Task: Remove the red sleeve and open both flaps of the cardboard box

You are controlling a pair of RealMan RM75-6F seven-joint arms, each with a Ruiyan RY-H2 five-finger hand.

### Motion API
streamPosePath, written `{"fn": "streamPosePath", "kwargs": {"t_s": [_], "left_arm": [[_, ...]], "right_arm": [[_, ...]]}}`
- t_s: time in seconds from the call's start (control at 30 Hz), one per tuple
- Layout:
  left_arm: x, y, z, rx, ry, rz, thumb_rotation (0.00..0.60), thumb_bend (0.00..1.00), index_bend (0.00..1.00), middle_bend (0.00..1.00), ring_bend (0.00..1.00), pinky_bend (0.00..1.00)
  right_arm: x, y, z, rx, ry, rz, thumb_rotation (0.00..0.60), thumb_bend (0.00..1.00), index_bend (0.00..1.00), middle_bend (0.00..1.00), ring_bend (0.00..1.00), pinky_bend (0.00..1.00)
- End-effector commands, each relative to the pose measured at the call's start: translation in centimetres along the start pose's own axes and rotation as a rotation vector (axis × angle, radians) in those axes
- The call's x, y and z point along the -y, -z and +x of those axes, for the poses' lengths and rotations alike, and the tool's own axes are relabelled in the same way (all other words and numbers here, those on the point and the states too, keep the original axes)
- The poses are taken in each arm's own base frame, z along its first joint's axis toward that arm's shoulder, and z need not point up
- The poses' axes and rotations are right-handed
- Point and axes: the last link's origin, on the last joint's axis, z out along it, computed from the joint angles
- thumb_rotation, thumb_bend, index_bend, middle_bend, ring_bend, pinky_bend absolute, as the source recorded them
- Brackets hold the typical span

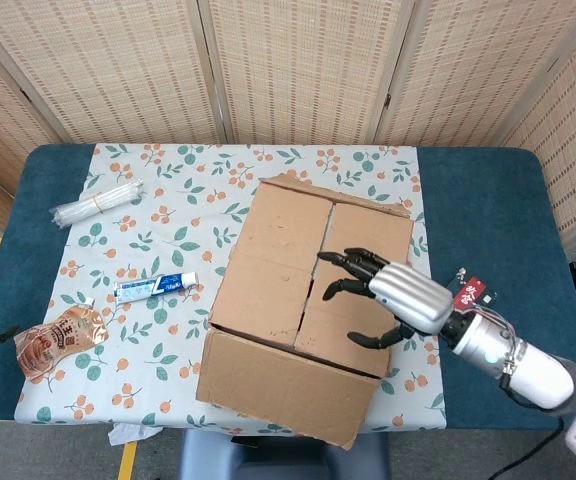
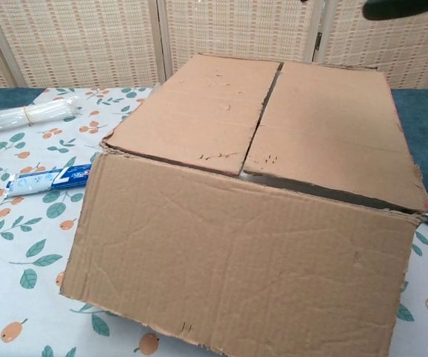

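**Right hand hovering over the box, near flap hanging down**

From the head view, I see the cardboard box (image 1: pixel 308 290) sitting on the floral tablecloth (image 1: pixel 168 240), toward the right half of the blue table (image 1: pixel 488 200). Its two top flaps lie flat and meet at a seam down the middle. A large front flap (image 1: pixel 283 385) hangs down over the near edge of the table. My right hand (image 1: pixel 383 295) is above the near right part of the box top, fingers spread and slightly curled, holding nothing. I cannot tell whether the fingertips touch the cardboard. To the left of the box lie a toothpaste tube (image 1: pixel 156 287), a bundle of white straws (image 1: pixel 96 202) and a brown snack pouch (image 1: pixel 58 340). A small red and blue packet (image 1: pixel 458 305) lies just right of the box, partly behind my arm. My left hand shows only at the far left edge.

From the chest view, the box (image 2: pixel 258 134) fills most of the frame, top flaps closed, the front flap (image 2: pixel 229 260) tilted toward the camera. Only a dark sliver of the right hand (image 2: pixel 403 7) shows at the top edge. The toothpaste tube (image 2: pixel 47 180) and straws (image 2: pixel 24 115) lie at left.
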Motion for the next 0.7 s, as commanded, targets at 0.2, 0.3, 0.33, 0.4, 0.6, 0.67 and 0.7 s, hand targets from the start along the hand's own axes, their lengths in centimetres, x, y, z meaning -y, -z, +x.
{"fn": "streamPosePath", "kwargs": {"t_s": [0.2,0.3,0.33,0.4,0.6,0.67,0.7], "left_arm": [[0.2,-0.1,0.0,0.007,0.012,0.004,0.600,0.25,0.00,0.00,0.00,0.00],[0.2,0.0,0.1,0.007,0.016,0.004,0.600,0.25,0.00,0.00,0.00,0.00],[0.2,0.0,0.1,0.006,0.019,0.004,0.600,0.25,0.00,0.00,0.00,0.00],[0.3,0.0,0.2,0.005,0.024,0.003,0.600,0.25,0.00,0.00,0.00,0.00],[0.5,0.1,0.2,0.006,0.031,0.005,0.600,0.25,0.00,0.00,0.00,0.00],[0.5,0.1,0.3,0.005,0.034,0.005,0.600,0.25,0.00,0.00,0.00,0.00],[0.5,0.1,0.3,0.005,0.035,0.005,0.600,0.25,0.00,0.00,0.00,0.00]], "right_arm": [[-2.0,-7.7,-0.2,0.000,0.240,-0.076,0.369,0.48,0.43,0.03,0.06,0.00],[-2.2,-9.3,-0.6,0.024,0.266,-0.081,0.350,0.49,0.46,0.03,0.06,0.00],[-2.2,-9.6,-0.7,0.032,0.276,-0.083,0.347,0.49,0.47,0.03,0.06,0.00],[-2.2,-10.4,-1.0,0.050,0.287,-0.087,0.345,0.49,0.48,0.03,0.05,0.00],[-2.0,-11.5,-2.0,0.095,0.336,-0.082,0.345,0.49,0.51,0.03,0.05,0.00],[-1.9,-11.8,-2.3,0.108,0.353,-0.080,0.345,0.49,0.52,0.03,0.05,0.00],[-1.9,-11.9,-2.4,0.114,0.363,-0.080,0.344,0.50,0.52,0.03,0.04,0.00]]}}
